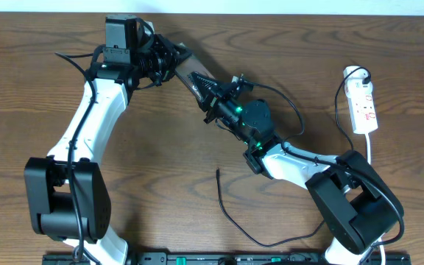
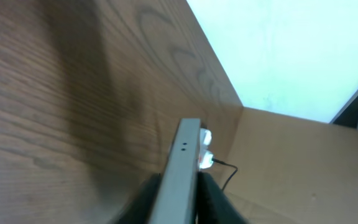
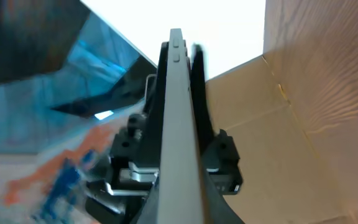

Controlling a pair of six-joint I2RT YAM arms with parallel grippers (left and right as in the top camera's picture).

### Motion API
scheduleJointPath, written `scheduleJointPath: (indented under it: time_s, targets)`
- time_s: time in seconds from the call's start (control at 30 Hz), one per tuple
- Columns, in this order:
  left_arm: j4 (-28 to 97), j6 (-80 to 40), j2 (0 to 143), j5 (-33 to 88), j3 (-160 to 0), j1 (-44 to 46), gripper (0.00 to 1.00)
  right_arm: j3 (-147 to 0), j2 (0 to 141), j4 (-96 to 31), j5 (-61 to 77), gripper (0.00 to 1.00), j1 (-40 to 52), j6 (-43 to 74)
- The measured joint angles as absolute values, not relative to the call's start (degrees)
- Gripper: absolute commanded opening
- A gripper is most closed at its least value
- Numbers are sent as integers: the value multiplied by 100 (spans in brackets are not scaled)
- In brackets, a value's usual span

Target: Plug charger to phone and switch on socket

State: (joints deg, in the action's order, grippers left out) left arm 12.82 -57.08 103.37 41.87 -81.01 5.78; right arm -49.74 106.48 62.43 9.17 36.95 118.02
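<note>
The bench [image 1: 160, 147] carries little at its centre, because the work is happening above it; the left arm [image 1: 94, 125] reaches in from the far left and the right arm [image 1: 293, 162] from the near right, so that they meet over the middle.

Between them hangs the phone [image 1: 193, 76], lifted off the wood with its broad face up; the left fingers [image 1: 169, 65] are still closing on its far end and the right fingers [image 1: 213, 94] are closed on its near end. Each wrist view shows the thin grey edge between dark fingers. This looks like a handover or a re-orienting, probably to bring the port end within reach of a plug; which end has the port I cannot tell.

The socket [image 1: 364, 104] lies well apart at the right edge, with its black plug [image 1: 364, 73] at the far end and its white cord [image 1: 371, 147] trailing toward the near side; neither arm is near it, so its switching appears not yet attempted.

The charger [image 1: 230, 217] lies loose on the bench near the right arm's base; its tip [image 1: 218, 171] points at open wood, well below the phone and joined to nothing; one arm will likely have to let go of the phone to fetch it.
</note>
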Motion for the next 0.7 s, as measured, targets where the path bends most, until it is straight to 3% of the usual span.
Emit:
scheduleJointPath:
  time_s: [0.27,0.37,0.43,0.57,0.7]
  targets:
    - [1234,-5765,10328,4248,-8103,572,7,-4974,10648,6283,904,2,3699,12001]
    - [1234,-5765,10328,4248,-8103,572,7,-4974,10648,6281,904,9,3699,12003]
    - [1247,-5758,10328,4241,-8103,565,7,-4974,10648,6283,915,22,3699,11955]
    - [1330,-5673,10328,4198,-8103,515,7,-4976,10648,6351,934,69,3697,11861]
    - [1326,-5625,10328,4206,-8103,279,7,-4976,10645,6377,969,98,3695,11799]
